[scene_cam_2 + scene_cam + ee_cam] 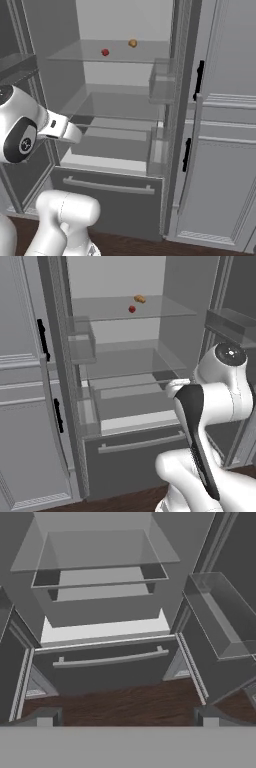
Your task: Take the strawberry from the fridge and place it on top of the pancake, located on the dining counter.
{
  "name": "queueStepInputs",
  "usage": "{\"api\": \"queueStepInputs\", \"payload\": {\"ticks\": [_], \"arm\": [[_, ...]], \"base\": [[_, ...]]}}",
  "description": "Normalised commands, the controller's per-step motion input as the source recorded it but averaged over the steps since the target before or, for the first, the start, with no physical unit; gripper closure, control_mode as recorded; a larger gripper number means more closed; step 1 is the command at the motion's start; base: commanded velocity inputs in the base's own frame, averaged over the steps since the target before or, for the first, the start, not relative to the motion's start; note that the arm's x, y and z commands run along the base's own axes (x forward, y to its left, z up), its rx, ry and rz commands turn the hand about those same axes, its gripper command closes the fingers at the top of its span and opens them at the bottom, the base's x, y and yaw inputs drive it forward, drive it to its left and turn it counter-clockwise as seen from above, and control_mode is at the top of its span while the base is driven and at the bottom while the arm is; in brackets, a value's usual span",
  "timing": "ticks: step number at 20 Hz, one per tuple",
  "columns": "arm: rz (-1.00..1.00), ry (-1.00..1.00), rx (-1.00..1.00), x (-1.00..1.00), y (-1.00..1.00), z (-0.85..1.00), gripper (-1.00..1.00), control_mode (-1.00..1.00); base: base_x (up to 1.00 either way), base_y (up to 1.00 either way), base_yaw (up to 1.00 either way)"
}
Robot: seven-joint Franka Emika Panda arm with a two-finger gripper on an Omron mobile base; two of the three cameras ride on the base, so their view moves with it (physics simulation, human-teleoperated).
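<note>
Two doors swung wide on fridge (125, 451), pale interior and glass shelves exposed, bottom drawer (107, 200) shut with its bar handle across the front. Flanked by grey panelled cabinets (22, 406) with black handles. Dark wood floor (115, 702) below the drawer.

Arm (220, 401) risen in front of the open fridge, elbow bent high, forearm reaching forward toward the lower shelves at about the level of the compartment above the drawer. Hand pitched down, looking over the drawer front and floor, with the lower shelves and a clear door bin (220, 617) toward the top and right of the hand view.

Gripper (127, 716) spread fully apart, fingertips (45, 717) far to either side of the hand view, nothing between them, nothing touched.

Strawberry (132, 309) sitting on the upper glass shelf (165, 308), well above and beyond the gripper, small and red. Just beside it, slightly farther back, a tan-orange lumpy item (140, 299), apart from the strawberry.
</note>
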Motion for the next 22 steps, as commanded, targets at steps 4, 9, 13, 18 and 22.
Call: {"api": "queueStepInputs", "payload": {"ticks": [4, 9, 13, 18, 22], "arm": [[0.0, 0.0, 0.0, 0.0, 0.0, 0.0, -1.0, 1.0], [0.0, 0.0, 0.0, 0.0, 0.0, 0.0, -1.0, 1.0], [0.0, 0.0, 0.0, 0.0, 0.0, 0.0, -1.0, 1.0], [0.0, 0.0, 0.0, 0.0, 0.0, 0.0, -1.0, 1.0], [0.0, 0.0, 0.0, 0.0, 0.0, 0.0, -1.0, 1.0]], "base": [[0.59, 0.0, 0.09], [0.73, -0.01, 0.01], [0.71, -0.01, 0.0], [0.59, 0.0, 0.0], [0.56, 0.0, 0.0]]}}
